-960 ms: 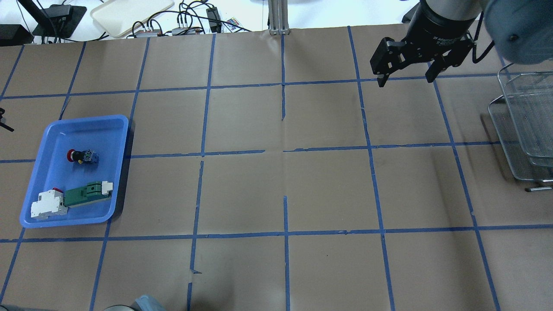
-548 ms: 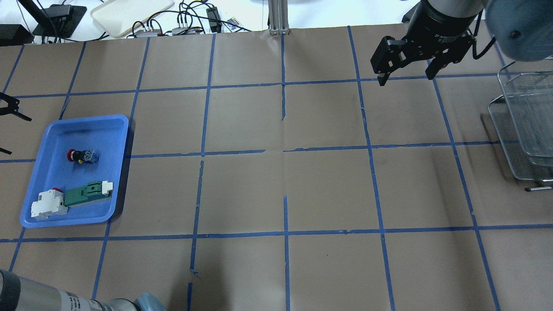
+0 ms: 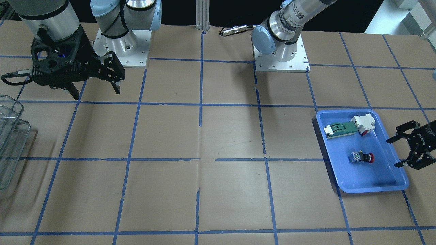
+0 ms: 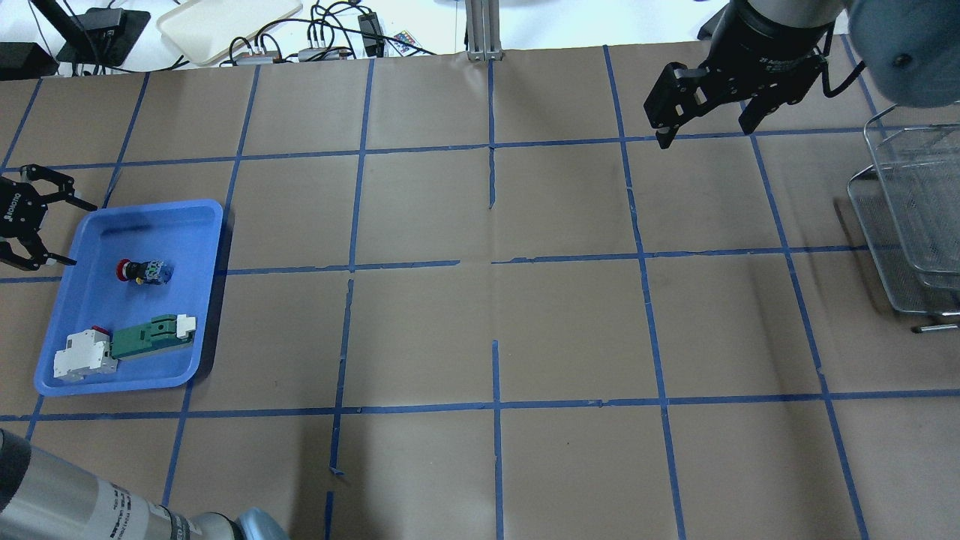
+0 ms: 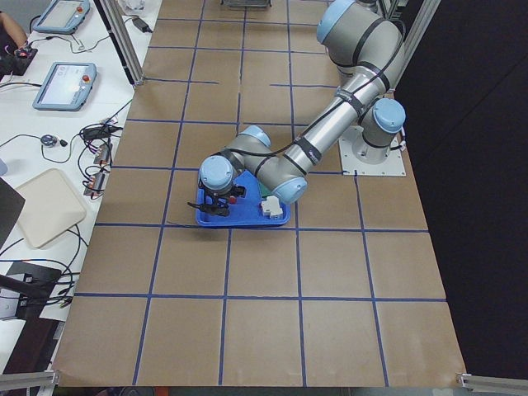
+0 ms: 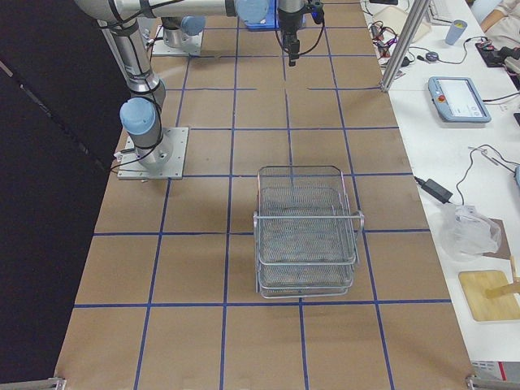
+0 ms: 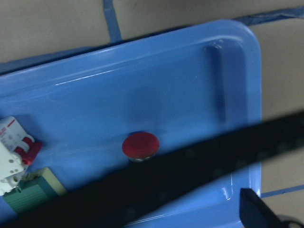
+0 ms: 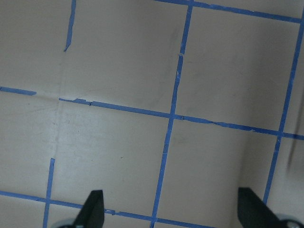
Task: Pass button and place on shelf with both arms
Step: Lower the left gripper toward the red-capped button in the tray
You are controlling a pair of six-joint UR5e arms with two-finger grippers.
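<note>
The button [image 4: 141,271] lies on its side in the blue tray [image 4: 176,232], red cap towards the tray's left wall. It also shows in the front view [image 3: 361,157] and in the left wrist view [image 7: 140,146]. My left gripper [image 4: 85,235] is open and empty over the tray's left rim, a short way from the cap; it shows in the front view [image 3: 391,153] too. My right gripper [image 4: 705,137] is open and empty above the far right of the table, left of the wire shelf [image 4: 911,210]. The shelf shows whole in the right side view [image 6: 307,231].
A green-and-white flat part [image 4: 154,335] and a white breaker [image 4: 84,354] lie in the tray's near end. Cables and a beige tray [image 4: 225,22] lie beyond the table's far edge. A metal post [image 4: 484,30] stands at the back middle.
My left gripper has come in from the left edge to the tray's left rim, and the left arm now shows at the bottom left. The right gripper has barely moved.
</note>
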